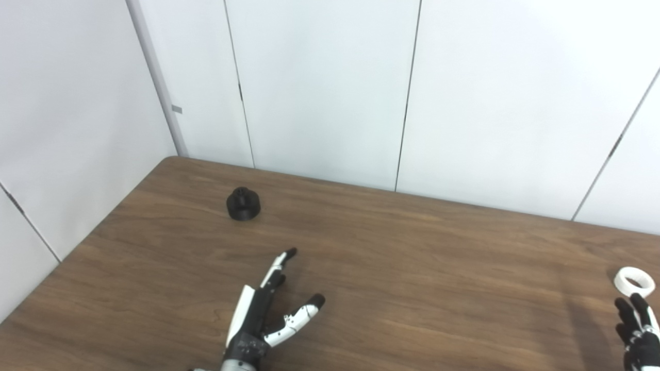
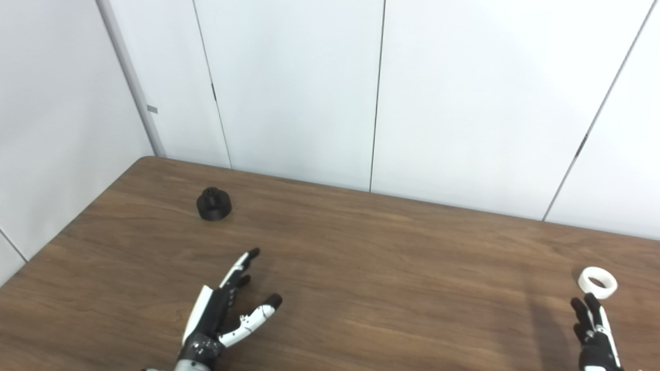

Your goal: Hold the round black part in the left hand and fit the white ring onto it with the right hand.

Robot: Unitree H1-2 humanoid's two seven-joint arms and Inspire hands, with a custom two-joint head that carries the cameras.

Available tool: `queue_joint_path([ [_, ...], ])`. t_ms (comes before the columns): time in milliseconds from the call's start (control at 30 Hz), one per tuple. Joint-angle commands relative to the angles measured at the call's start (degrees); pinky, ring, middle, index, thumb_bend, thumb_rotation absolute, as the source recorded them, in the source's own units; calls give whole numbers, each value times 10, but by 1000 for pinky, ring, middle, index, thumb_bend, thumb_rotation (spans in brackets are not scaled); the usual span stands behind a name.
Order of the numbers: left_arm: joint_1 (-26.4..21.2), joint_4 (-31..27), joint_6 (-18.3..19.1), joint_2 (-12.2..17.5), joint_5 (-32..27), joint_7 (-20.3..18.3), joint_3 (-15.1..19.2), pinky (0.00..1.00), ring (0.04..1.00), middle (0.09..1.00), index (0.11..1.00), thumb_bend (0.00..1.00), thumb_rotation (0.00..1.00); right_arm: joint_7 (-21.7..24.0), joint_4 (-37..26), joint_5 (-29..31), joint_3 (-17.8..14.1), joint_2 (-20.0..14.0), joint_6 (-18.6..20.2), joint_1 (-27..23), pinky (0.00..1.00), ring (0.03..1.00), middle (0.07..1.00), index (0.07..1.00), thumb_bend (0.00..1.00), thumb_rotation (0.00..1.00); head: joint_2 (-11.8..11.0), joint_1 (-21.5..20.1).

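I'm seeing open counter mid-table | left hand spreading, empty, short of part | right hand splaying, empty, beside ring

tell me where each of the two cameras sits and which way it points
Left eye view: on the head, looking down and forward at the brown wooden table and white wall panels; the open left hand shows fully, the right hand is cut by the edge.
Right eye view: beside it, slightly to the right, facing the same way; both hands show, the right one more fully.
Shared: the round black part far left, the white ring near the right hand.
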Motion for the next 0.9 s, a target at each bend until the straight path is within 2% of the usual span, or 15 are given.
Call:
queue_joint_path([
  [0,-13,-35,8,-7,37,18,11,1000,1000,990,938,829,313,-6,49,7,1,9,-15,21,1000,997,961,993,424,1000,1,1],
  [100,-29,-64,47,8,77,15,22,1000,1000,992,941,882,315,-7,62,0,1,5,-22,18,1000,991,960,992,429,1000,2,1],
  [333,-68,-92,130,36,114,0,58,1000,1000,999,927,970,317,-8,63,-1,3,4,-19,17,1000,990,954,989,411,1000,3,1],
  [500,-103,-71,162,68,161,6,76,1000,1000,989,915,990,362,-11,66,-7,4,6,-23,15,1000,986,953,988,418,1000,5,3],
  [633,-130,-52,193,81,186,5,83,1000,1000,984,895,969,362,-11,71,-7,5,7,-25,13,1000,978,947,985,425,1000,7,5],
  [867,-182,9,217,105,196,15,98,1000,1000,968,864,959,361,-13,65,-11,6,10,-18,12,1000,985,949,989,416,1000,7,3],
])
